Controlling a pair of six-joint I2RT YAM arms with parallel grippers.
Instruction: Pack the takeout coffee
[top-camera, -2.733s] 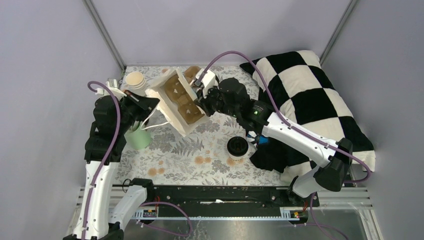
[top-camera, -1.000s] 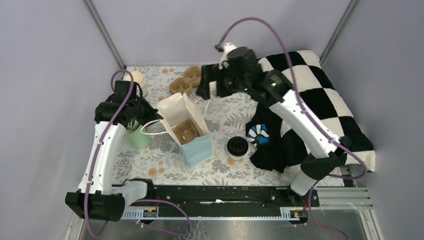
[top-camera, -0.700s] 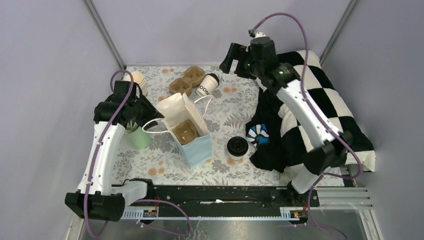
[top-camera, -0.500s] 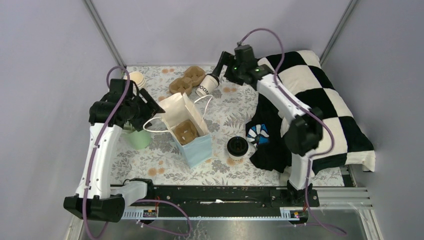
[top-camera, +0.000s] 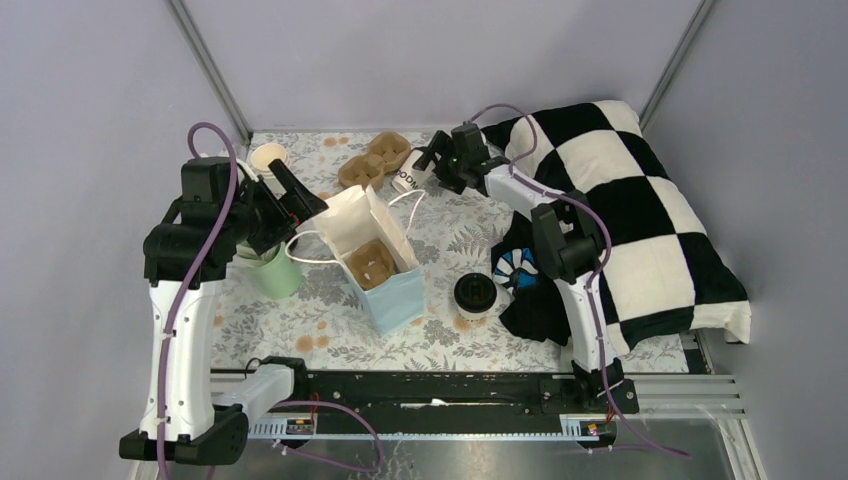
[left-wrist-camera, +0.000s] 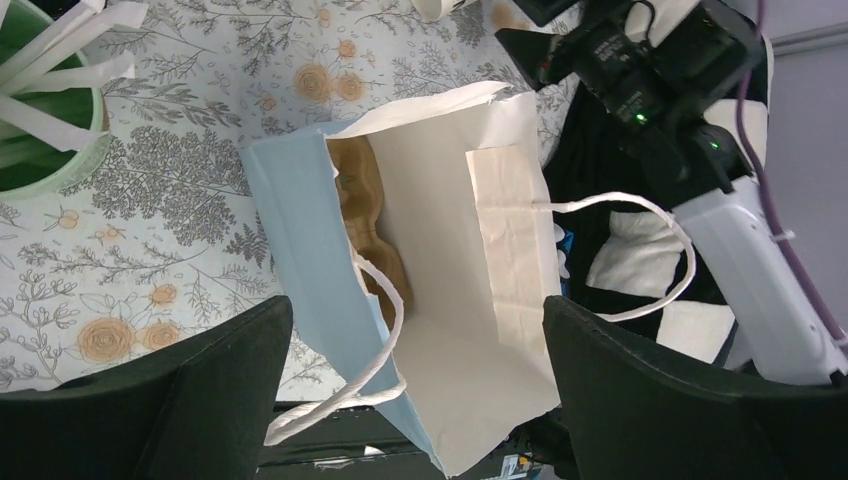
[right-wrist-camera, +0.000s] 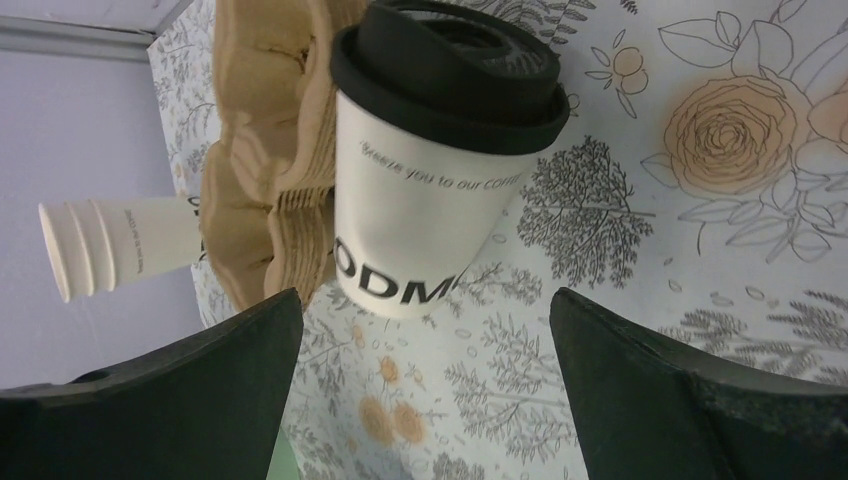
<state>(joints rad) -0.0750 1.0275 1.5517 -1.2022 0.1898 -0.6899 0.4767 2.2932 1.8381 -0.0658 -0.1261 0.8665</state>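
From above, my left claw (top-camera: 288, 203) hangs with its jaws apart and nothing in them, at the far left edge of the blue bag (top-camera: 398, 298), which stands open on the flowered table (top-camera: 330, 320). My right claw (top-camera: 433, 170) is also spread wide at the far side, just beside one lidded coffee cup (top-camera: 407, 179), which sits against a cardboard carrier (top-camera: 372, 160). The second coffee cup (top-camera: 476, 294) stands near the bag's near end, at the edge of a black cloth (top-camera: 535, 310).

From my left wrist, the left claw's fingers (left-wrist-camera: 200, 390) frame the bag's open mouth. A second carrier (left-wrist-camera: 368, 225) lies inside it, and a mint-green cup (left-wrist-camera: 60, 150) stands to one side.

From my right wrist, the black-lidded cup fills the gap ahead of my parted fingers (right-wrist-camera: 660, 400), untouched. Beyond the carrier lies a stack of cream cups (right-wrist-camera: 120, 245).
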